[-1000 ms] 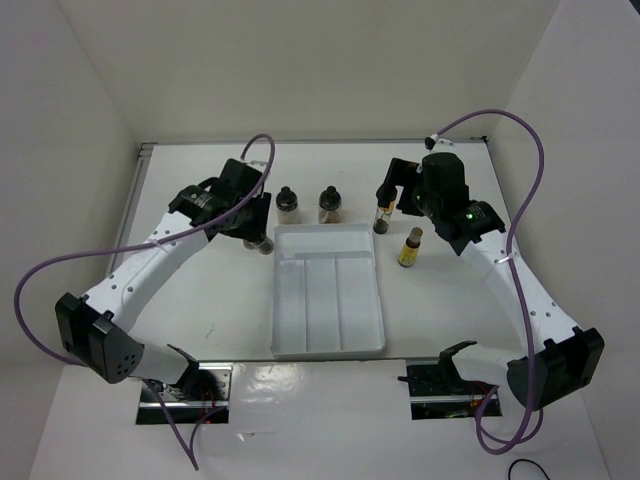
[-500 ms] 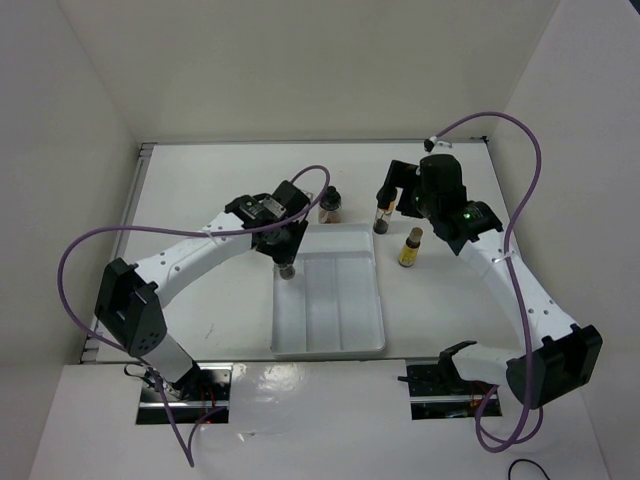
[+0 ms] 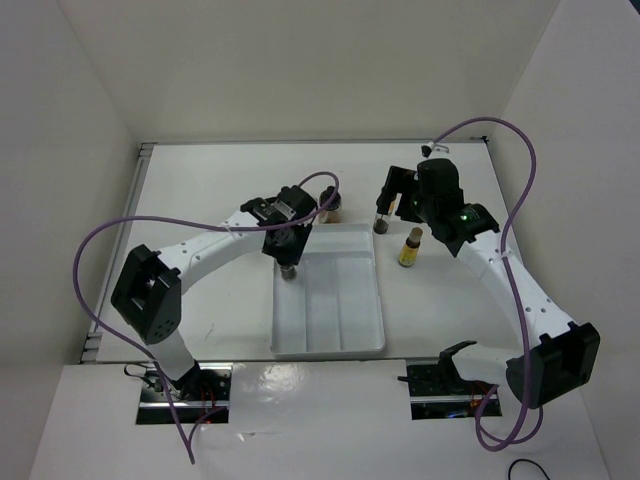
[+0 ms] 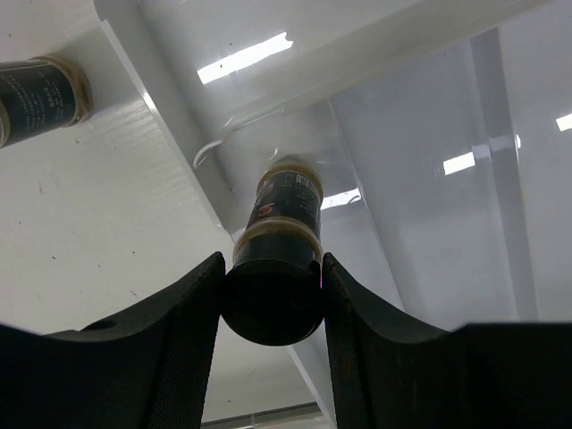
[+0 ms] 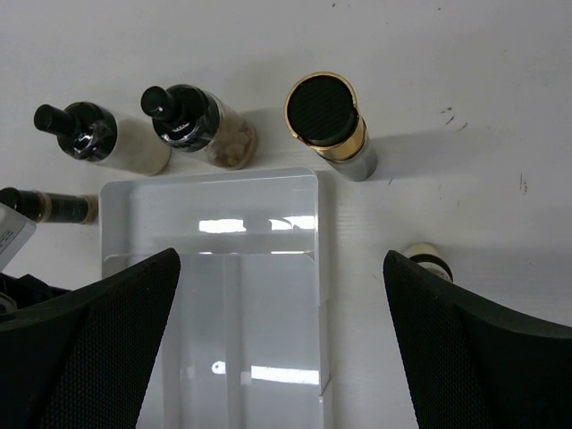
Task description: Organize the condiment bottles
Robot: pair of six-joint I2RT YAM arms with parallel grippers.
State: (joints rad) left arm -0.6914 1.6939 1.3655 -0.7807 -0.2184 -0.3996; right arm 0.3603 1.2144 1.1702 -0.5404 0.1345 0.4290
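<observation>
One tan-collared bottle point(image 4: 288, 210), clamped by its black cap in the left gripper point(image 4: 273, 299), is inside the white tray's point(image 3: 328, 352) far-left corner. Five other bottles point(image 5: 323, 112) stand outside it on the table point(image 3: 230, 310). The right gripper point(image 5: 280, 286) hangs above them, fingers wide apart.

The tray point(image 3: 345, 330) is white, and the tan-collared bottle point(image 4: 284, 207) has a black cap.
</observation>
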